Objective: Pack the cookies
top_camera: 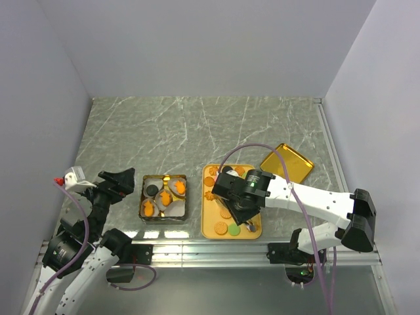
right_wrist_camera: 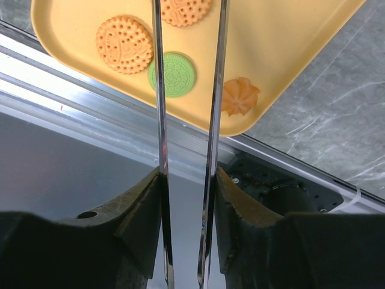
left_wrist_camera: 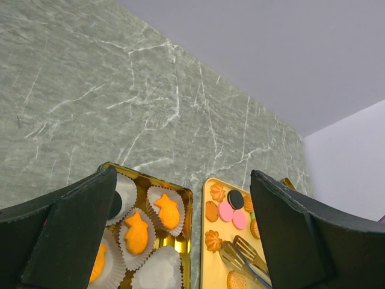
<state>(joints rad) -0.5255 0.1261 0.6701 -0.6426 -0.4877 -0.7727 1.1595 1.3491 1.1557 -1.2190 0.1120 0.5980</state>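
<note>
The marbled surface (top_camera: 197, 125) carries a yellow tray (right_wrist_camera: 289, 36) in front of the right arm. Just left of it is a gold tin (top_camera: 142, 200) lined with white paper cups (left_wrist_camera: 159, 271), and the tin's lid (top_camera: 287, 163) lies apart behind the tray. Most of the cookies (top_camera: 220, 228) lie loose on the tray, and a few orange ones already sit in the cups. The right gripper (right_wrist_camera: 187, 192) hangs over the tray's near end, its jaws partly closed and pressed against the two arms of the metal tongs (right_wrist_camera: 159, 120) it holds. The tong arms straddle a tan round cookie (right_wrist_camera: 180, 9), but their tips are cut off, so contact cannot be told. A green cookie (right_wrist_camera: 174, 75) and an orange flower cookie (right_wrist_camera: 239, 96) lie by the tray's edge. The left gripper (top_camera: 121, 182) hovers beside the tin, its jaws spread wide and holding nothing. The step in hand looks like pinching one cookie. Doing it well likely means squeezing gently, centred on the round, so it neither cracks nor flips out. It should then lift straight up before crossing to an empty cup.
</note>
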